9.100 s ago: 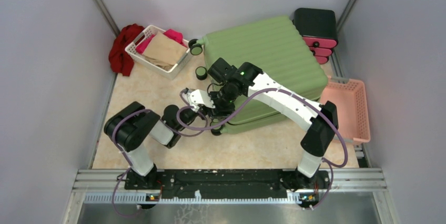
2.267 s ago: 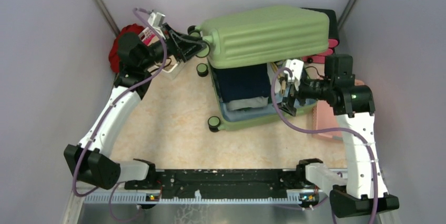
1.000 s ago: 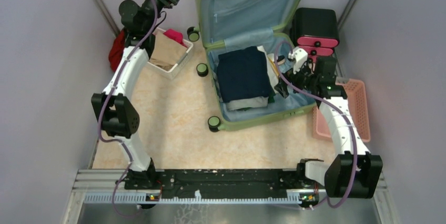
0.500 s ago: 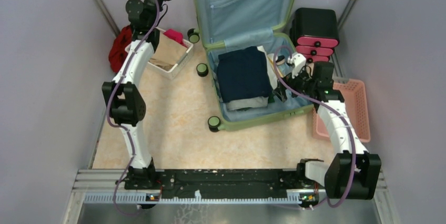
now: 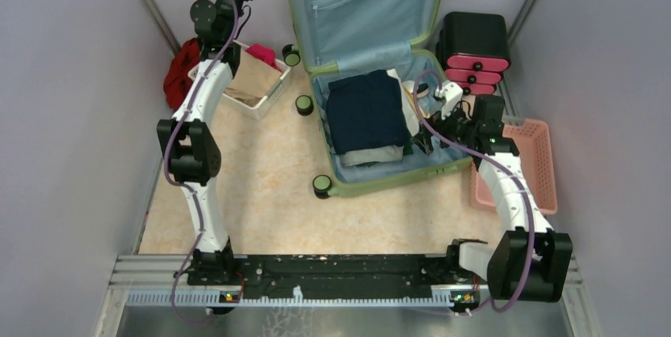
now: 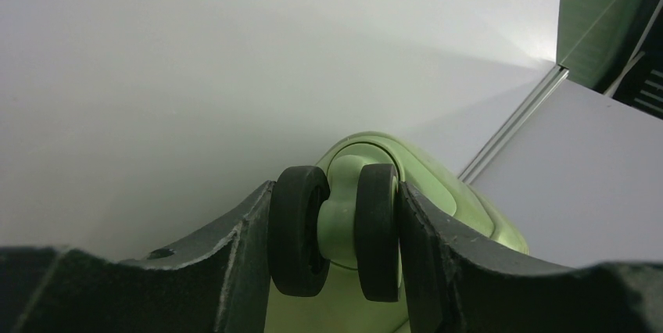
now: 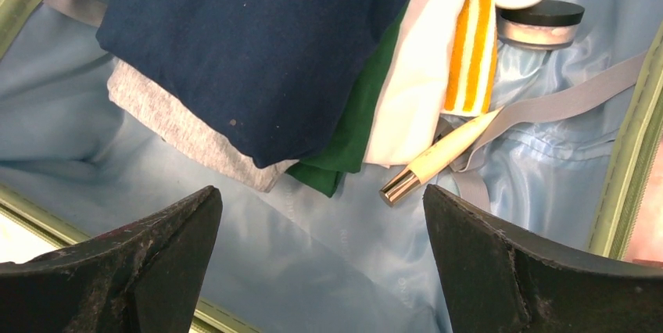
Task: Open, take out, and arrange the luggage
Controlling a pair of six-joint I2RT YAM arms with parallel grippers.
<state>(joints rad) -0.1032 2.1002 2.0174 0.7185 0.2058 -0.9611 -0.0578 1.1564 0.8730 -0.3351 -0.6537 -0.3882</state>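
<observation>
Luggage point(image 5: 369, 13) is lying open on the counter, its lid standing upright at the far end and its base sitting right under my right gripper point(image 7: 317, 216). I am holding that gripper spread wide, gripping nothing, and looking down at a slant into the blue lining. The folded clothes point(image 7: 258, 44) are sitting ahead of it and toward its left finger, their long side running away from me. A cream tube point(image 7: 438, 157) is slanting just ahead of its right finger. My right arm is by far the nearer one to these contents. My left gripper point(image 6: 336, 192) is reaching up at the lid's top corner, well apart from the base, pinching the caster wheel point(image 6: 299, 231) between both fingers and propping the lid. A couple of seconds ago the lid was hanging half raised over the base; now it is standing fully back, and my left gripper has risen with it. I am judging the next reach as a short drop forward onto the stack.
</observation>
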